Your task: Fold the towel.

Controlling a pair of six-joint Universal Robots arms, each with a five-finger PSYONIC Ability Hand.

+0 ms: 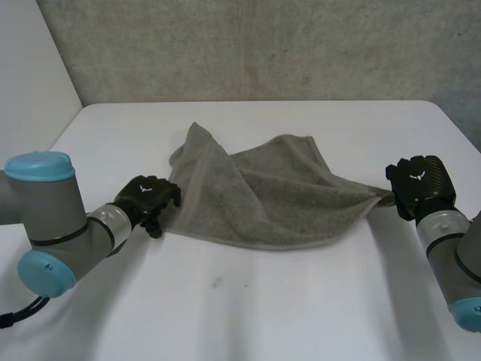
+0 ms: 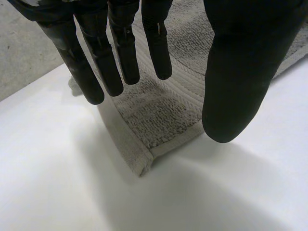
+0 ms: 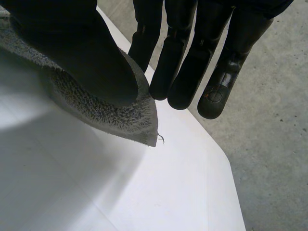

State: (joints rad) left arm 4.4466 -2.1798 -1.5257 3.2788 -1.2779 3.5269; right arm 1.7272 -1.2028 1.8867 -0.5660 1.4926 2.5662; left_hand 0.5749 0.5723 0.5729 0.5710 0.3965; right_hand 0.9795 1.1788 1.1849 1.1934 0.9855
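The rumpled grey terry towel (image 1: 278, 195) lies across the middle of the frame on the white worktop (image 1: 248, 301), with one flap turned up at its upper left. My left robot hand (image 1: 148, 197) sits at centre left, just beside the towel's near left corner. Its fingers (image 2: 122, 53) are straight, spread from the thumb, and hold nothing. My right robot hand (image 1: 419, 183), at centre right, pinches the towel's right corner between thumb and fingers, raised off the worktop.
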